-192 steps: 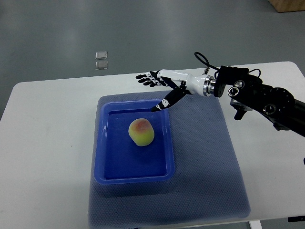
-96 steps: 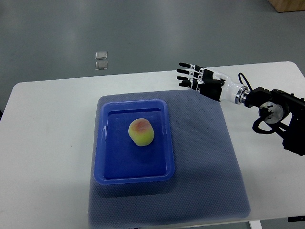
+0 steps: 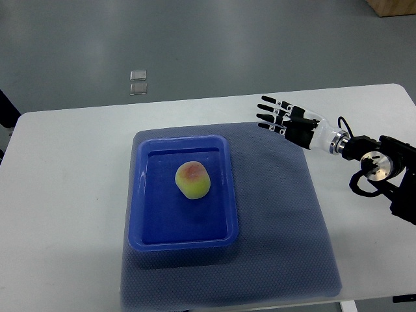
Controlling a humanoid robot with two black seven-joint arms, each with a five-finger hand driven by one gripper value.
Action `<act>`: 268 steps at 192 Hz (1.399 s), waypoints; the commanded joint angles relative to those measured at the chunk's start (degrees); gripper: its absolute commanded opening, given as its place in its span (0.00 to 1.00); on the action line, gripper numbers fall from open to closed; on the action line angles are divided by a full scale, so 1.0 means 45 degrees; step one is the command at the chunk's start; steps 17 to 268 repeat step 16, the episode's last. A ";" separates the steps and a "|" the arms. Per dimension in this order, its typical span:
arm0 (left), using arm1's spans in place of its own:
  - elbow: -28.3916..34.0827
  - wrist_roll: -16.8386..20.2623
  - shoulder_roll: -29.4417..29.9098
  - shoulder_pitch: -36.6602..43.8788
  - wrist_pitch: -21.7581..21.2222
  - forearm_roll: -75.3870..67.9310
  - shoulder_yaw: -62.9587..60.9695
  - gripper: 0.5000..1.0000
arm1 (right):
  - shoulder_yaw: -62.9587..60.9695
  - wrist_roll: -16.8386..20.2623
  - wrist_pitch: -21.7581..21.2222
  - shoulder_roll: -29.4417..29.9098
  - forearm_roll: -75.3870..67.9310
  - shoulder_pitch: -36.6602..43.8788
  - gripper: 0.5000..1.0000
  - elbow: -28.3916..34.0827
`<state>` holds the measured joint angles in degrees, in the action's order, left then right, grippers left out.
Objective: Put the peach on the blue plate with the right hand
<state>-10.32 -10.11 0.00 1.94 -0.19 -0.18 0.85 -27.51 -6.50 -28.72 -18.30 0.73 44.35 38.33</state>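
Withdrawing rightward since a second ago, the right hand (image 3: pixel 281 117) now hovers empty with fingers spread, well clear of the blue plate (image 3: pixel 140 195). Inside it rests the peach (image 3: pixel 192 180); any nudge to the table might roll it.

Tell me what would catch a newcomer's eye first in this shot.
The yellow-green peach with its reddish blush stands out first, sitting in the middle of the bright blue plate, a rectangular tray on a dark mesh mat on the white table. Next is the right hand, black and white, fingers spread and holding nothing, over the mat's far right corner, well apart from the tray.
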 commanded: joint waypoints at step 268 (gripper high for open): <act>-0.0011 0.0001 0.0000 0.0000 0.0004 0.0001 -0.0014 1.00 | 0.0000 -0.0001 -0.0063 -0.0016 0.0014 -0.0032 0.86 -0.0003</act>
